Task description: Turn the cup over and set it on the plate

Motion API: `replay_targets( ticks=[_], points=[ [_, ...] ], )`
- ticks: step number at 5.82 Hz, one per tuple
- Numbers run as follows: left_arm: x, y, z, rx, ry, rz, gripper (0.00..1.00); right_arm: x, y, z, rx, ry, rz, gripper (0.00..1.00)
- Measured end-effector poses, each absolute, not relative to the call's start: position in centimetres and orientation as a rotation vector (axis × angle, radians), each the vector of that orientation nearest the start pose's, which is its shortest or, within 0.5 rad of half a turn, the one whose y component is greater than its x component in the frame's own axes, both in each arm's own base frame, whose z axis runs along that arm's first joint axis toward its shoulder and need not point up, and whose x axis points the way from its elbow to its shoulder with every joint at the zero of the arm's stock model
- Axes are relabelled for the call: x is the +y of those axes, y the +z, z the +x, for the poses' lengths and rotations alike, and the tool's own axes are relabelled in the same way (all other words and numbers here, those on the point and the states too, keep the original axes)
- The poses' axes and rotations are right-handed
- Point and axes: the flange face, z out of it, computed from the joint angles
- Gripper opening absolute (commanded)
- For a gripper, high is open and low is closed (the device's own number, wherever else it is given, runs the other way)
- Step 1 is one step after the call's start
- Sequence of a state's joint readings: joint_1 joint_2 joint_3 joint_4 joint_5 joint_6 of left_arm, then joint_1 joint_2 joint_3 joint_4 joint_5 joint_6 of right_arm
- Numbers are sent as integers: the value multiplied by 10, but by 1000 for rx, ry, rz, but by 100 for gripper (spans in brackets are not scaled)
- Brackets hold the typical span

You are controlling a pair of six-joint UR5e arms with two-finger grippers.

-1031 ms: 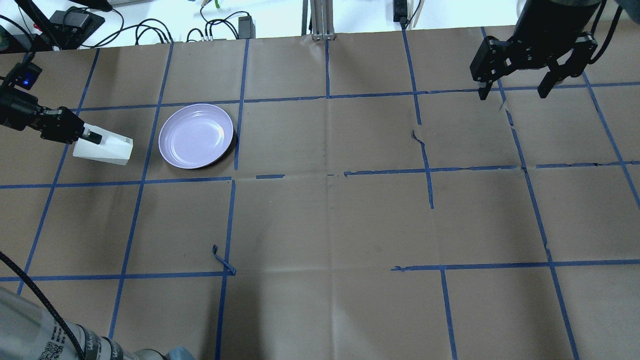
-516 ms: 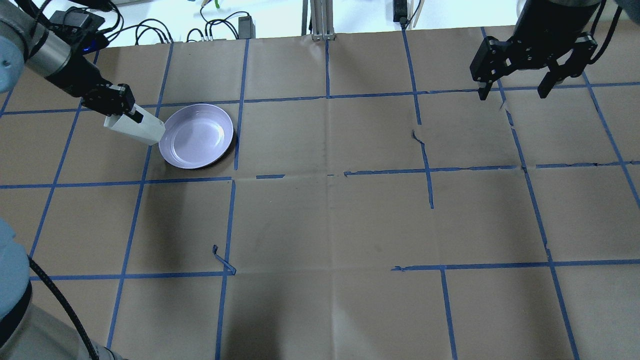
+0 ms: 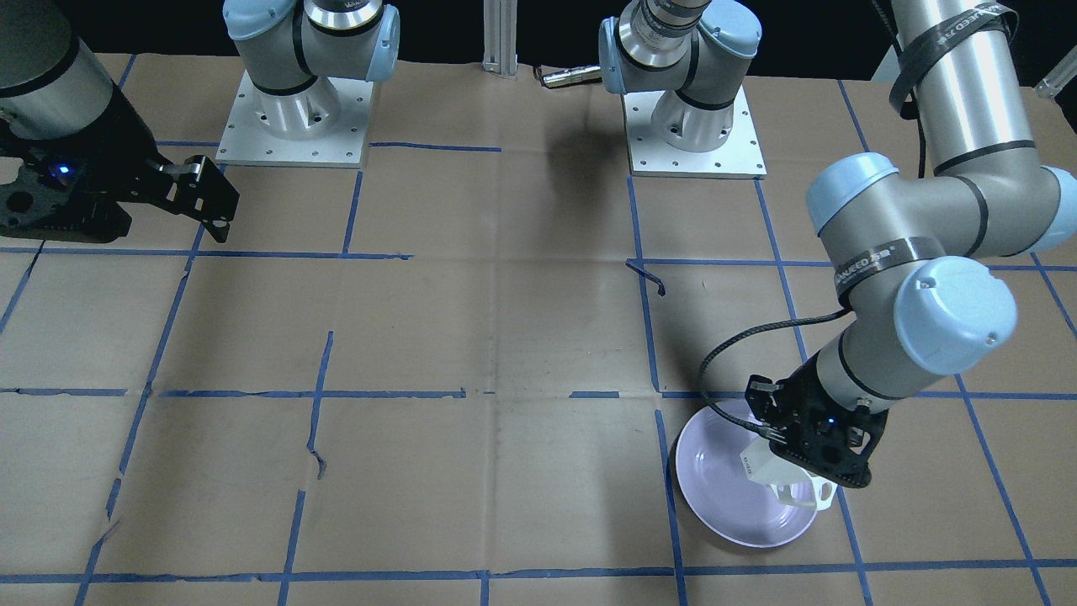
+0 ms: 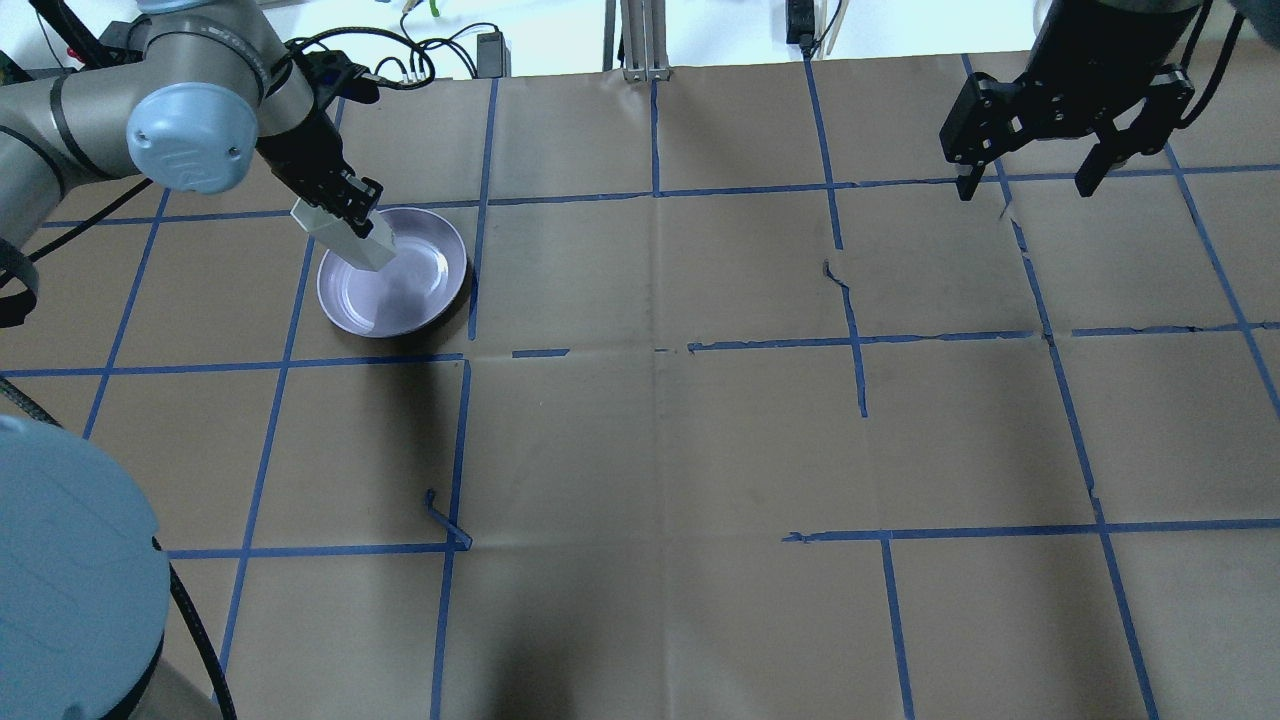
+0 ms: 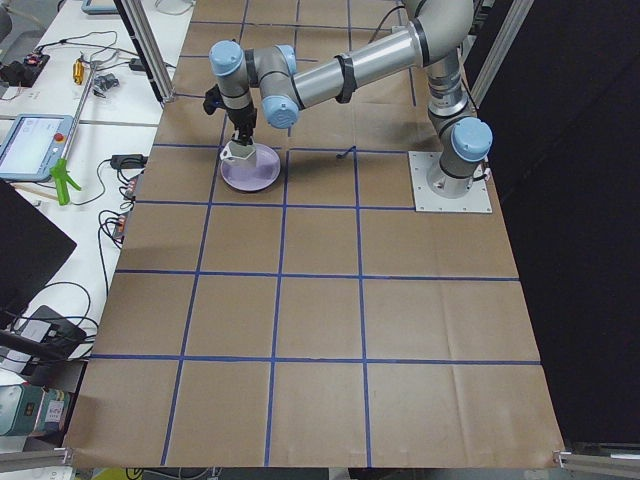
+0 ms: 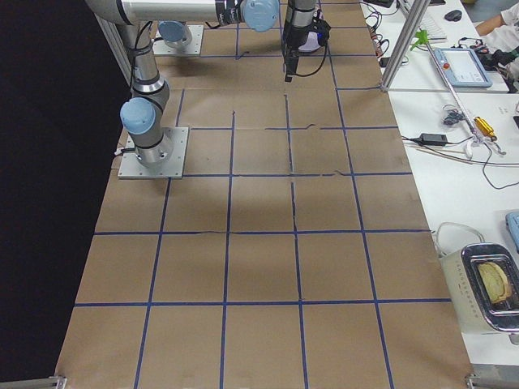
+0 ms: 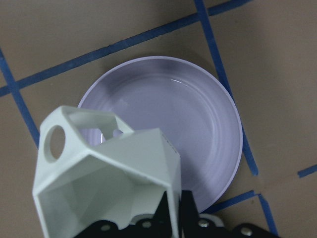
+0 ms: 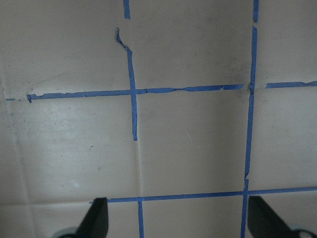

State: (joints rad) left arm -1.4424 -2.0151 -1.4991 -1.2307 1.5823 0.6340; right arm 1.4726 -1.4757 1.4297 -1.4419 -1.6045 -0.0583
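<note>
Taped brown paper tabletop [image 4: 650, 450], left fingers [image 7: 184, 210] pinching faceted white cup [image 7: 114, 173] over glossy round plate [image 7: 198, 124], right fingers [image 8: 96, 218] wide.

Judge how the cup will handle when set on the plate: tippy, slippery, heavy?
Probably rigid: the cup shows no flex in the left gripper. Thin walls, hollow: likely light. The glossy plate may let it slide; flat facets should resist rolling.

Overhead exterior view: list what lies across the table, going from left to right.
cup, gripped by the left claw → plate → right claw, open above bare paper
</note>
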Motion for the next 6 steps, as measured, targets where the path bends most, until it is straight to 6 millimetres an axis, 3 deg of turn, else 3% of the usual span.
replay_targets(
  ticks=[3, 6],
  points=[
    [-628, 258, -64, 2945, 73, 889, 1, -533, 496, 78, 3165, 135, 61, 100],
    [-626, 246, -66, 2939, 94, 884, 6, -533, 496, 78, 3165, 135, 61, 100]
  ],
)
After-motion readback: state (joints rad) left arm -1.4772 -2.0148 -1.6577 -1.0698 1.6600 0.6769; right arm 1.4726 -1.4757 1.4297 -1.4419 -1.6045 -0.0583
